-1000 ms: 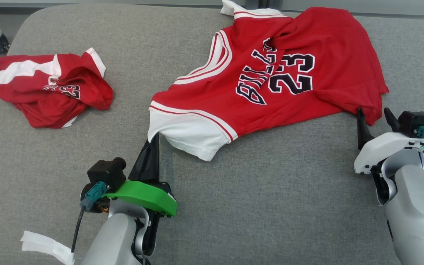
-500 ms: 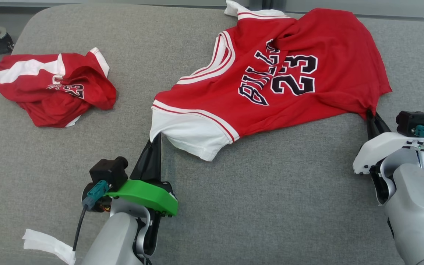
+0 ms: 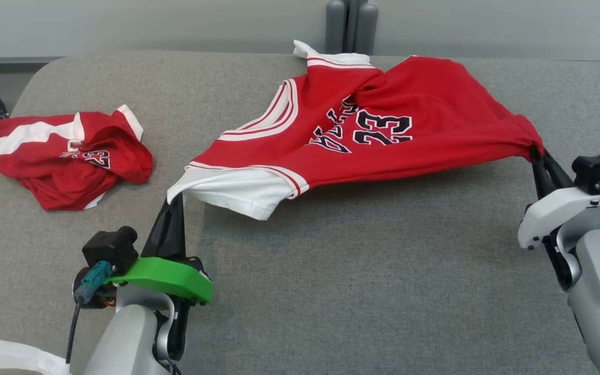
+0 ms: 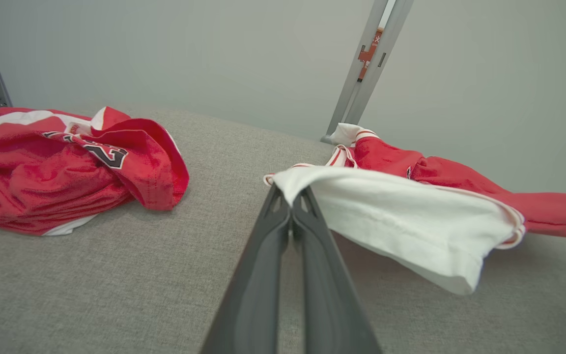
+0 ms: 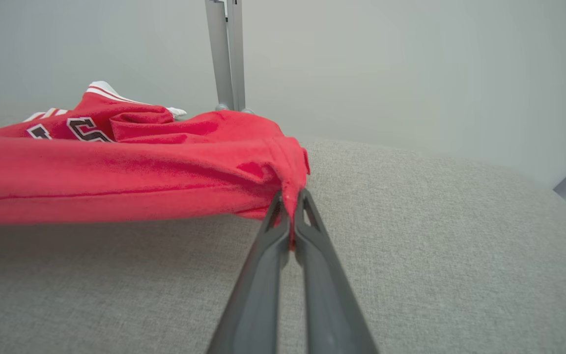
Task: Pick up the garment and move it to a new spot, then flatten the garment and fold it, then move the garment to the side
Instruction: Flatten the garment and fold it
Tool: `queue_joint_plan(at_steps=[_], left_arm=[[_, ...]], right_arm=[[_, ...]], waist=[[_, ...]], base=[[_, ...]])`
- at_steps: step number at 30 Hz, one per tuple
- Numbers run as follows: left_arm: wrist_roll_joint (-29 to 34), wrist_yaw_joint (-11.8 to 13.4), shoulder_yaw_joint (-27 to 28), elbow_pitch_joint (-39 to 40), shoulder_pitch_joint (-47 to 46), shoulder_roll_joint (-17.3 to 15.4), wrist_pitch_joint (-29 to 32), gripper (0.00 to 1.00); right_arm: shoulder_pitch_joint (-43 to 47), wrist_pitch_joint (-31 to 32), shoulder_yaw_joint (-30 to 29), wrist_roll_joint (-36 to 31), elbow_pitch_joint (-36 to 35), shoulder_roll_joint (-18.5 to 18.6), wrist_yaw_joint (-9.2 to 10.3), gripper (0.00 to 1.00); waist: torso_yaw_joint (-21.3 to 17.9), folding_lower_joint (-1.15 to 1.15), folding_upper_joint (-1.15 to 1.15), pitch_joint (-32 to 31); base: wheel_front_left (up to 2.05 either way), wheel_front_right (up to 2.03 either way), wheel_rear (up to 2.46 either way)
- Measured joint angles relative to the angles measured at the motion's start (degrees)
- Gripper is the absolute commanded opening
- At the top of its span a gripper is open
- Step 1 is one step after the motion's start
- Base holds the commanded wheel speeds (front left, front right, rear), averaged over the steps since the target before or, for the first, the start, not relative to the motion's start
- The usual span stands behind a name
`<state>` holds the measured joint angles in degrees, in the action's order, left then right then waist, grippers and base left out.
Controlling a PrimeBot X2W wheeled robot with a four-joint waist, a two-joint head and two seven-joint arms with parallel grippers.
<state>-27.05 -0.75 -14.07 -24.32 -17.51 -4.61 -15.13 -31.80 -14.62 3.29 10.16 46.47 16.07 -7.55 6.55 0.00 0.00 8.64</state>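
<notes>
I count two red-and-white number-23 fabric garments (image 3: 435, 120) (image 3: 65, 161), two dark long-fingered grippers (image 3: 174, 200) (image 3: 537, 154), one grey fabric-covered surface (image 3: 357, 291), one flat white strip (image 3: 19, 357).

Head view: high up, facing forward and down on the pad (image 3: 331, 291), mid range; left gripper (image 3: 176, 200) low left, right gripper (image 3: 537, 153) at right edge. Left wrist view: low over pad, close, looking along its own jaws; jersey (image 4: 401, 221) sleeve at the jaw tips and right of them, crumpled jersey (image 4: 67, 167) left of jaws, post (image 4: 361, 73) beyond tips. Right wrist view: low, close, along its jaws; jersey at tips and left of them, post beyond. All three share jersey, post, pad. Head and left wrist share crumpled jersey.
</notes>
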Motion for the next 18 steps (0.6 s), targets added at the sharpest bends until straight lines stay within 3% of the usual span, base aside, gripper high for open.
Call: queue_joint_plan(at_steps=[9, 14, 18], left_arm=[[0.48, -1.08, 2.34, 4.49, -1.16, -2.41, 0.14, 0.0], [-1.24, -1.18, 3.26, 13.45, -3.21, -3.02, 2.79, 0.0], [-3.09, 0.16, 4.66, 22.86, -5.09, -3.28, 5.8, 0.0]], right_arm=[[2.77, 2.7, 2.47, 1.54, -14.01, 3.72, 0.0, 0.0], [4.66, 5.53, 2.5, 3.76, -26.02, 5.71, 0.0, 0.0], [6.03, 8.42, 0.7, 3.89, -36.08, 5.68, 0.01, 0.0]], waist=[[-3.3, 0.0, 0.0, -4.53], [-4.82, 0.0, 0.0, -7.41], [-5.88, 0.0, 0.0, -9.18]], base=[[0.0, 0.0, 0.0], [0.0, 0.0, 0.0], [0.0, 0.0, 0.0]])
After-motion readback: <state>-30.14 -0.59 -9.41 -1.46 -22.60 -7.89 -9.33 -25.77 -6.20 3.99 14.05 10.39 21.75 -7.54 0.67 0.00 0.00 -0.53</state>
